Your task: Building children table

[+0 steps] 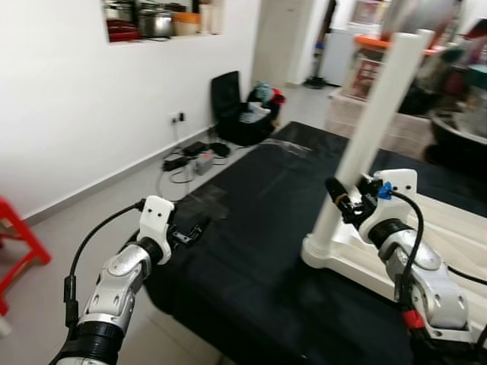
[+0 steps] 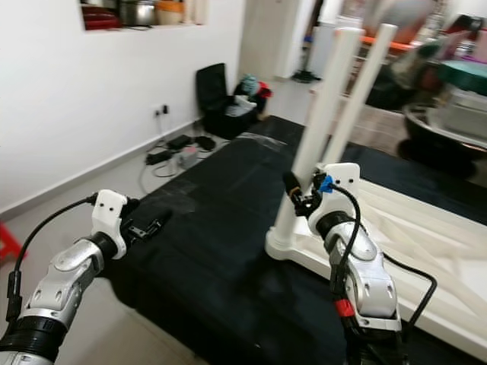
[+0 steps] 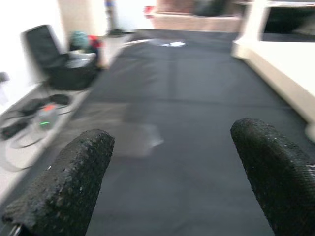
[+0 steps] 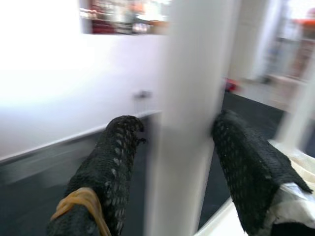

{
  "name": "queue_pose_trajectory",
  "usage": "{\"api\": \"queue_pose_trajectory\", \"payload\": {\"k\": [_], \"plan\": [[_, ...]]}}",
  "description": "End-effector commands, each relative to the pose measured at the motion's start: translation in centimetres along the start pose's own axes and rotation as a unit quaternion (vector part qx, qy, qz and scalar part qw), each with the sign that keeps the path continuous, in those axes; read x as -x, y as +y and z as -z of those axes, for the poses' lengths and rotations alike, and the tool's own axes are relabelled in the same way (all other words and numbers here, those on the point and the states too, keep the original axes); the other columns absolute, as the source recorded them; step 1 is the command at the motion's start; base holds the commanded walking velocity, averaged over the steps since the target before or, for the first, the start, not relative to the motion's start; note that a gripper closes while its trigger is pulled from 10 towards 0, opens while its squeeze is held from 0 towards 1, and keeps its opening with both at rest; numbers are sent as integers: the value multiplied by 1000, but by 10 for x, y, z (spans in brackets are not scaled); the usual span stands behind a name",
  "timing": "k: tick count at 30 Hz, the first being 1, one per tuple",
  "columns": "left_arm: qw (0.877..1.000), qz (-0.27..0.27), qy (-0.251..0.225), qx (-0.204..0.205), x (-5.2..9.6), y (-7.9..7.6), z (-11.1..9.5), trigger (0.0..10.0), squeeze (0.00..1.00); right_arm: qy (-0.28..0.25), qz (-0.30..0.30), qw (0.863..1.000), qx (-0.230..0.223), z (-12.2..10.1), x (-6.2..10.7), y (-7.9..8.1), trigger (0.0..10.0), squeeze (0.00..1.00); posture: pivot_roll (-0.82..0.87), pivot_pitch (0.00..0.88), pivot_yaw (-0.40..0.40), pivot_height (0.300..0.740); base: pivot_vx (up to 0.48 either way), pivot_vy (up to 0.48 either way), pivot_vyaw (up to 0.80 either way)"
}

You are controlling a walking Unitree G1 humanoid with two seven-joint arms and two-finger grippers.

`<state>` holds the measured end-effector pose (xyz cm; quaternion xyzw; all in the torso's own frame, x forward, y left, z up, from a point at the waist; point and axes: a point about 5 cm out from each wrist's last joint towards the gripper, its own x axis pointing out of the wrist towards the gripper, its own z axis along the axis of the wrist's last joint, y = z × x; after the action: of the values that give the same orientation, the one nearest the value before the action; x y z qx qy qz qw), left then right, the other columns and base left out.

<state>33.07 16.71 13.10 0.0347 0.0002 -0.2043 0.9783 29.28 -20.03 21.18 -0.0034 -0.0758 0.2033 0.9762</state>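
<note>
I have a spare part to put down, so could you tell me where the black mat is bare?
The black mat is bare between the left pincer and the white table leg. Crowded: the upturned tabletop beside the right pincer.

right gripper [image 2: 298,196] at upright white table leg [image 2: 319,129] | tabletop [image 2: 426,243] on black mat [image 2: 221,251] | left gripper [image 2: 148,226] over mat edge

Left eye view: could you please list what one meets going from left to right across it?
Red stool → left tool → black bag → white table leg, with the right tool around it → overturned white tabletop.
</note>
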Motion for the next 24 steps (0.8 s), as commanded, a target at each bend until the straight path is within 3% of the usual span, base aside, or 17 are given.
{"api": "queue_pose_trajectory", "payload": {"k": [1,3,4,7,12,16,22,24], "plan": [[1000,8,-5,5,-1,-3,-1,10000,0,-19,-88,996,-2,-7,1,13,10000,0,46,0,-111,740,0,0,0],[1000,9,-5,5,-2,-3,-1,10000,0,-18,-119,993,-3,-7,3,17,10000,0,46,0,-111,740,0,0,0],[1000,9,-5,5,-2,-3,-2,10000,0,-18,-164,986,-9,-8,4,24,10000,0,53,0,-118,740,0,0,0],[1000,9,-5,5,-2,-3,-2,10000,0,-17,-174,985,-10,-9,3,26,10000,0,53,0,-118,740,0,0,0],[1000,9,-3,4,-1,-4,0,10000,0,3,-164,986,-7,-3,-7,26,10000,0,59,0,-123,740,0,0,0],[1000,6,-2,3,1,-2,0,10000,0,24,-110,994,-5,3,-16,13,10000,0,65,0,-128,740,0,0,0],[1000,1,0,2,3,2,1,10000,0,41,-103,994,-1,8,-12,8,10000,0,58,0,-126,740,0,0,0],[1000,1,1,3,4,2,2,10000,0,53,-115,992,-1,12,-3,10,10000,0,54,0,-123,740,0,0,0]]}}
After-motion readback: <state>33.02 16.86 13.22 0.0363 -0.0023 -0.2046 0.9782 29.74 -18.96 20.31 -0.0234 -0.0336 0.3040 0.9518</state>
